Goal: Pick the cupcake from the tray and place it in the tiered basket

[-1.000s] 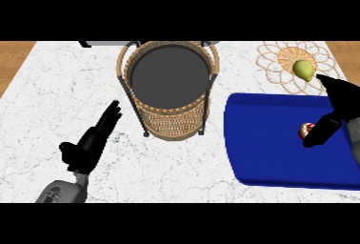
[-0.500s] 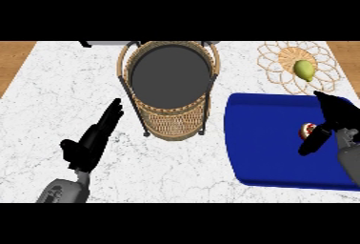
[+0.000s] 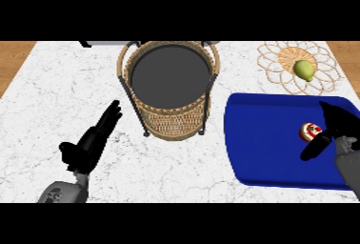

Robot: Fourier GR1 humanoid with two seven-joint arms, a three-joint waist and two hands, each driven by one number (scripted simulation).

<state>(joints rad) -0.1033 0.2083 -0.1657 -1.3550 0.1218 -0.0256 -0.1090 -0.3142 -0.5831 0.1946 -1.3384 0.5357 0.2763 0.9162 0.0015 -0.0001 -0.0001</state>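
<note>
Right hand (image 3: pixel 332 128), fingers open & holding nothing, brackets cupcake (image 3: pixel 310 131) near tray's (image 3: pixel 267 143) middle; should close round it w/o tipping; left hand (image 3: pixel 90 145) rests open.

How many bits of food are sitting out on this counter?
2. A cupcake lies on the blue tray, right beside the right hand. A green fruit rests on the woven mat at the far right. Nothing shows inside the basket.

No readable text, label, brand, number or sign anywhere on the counter or on the things upon it.
</note>
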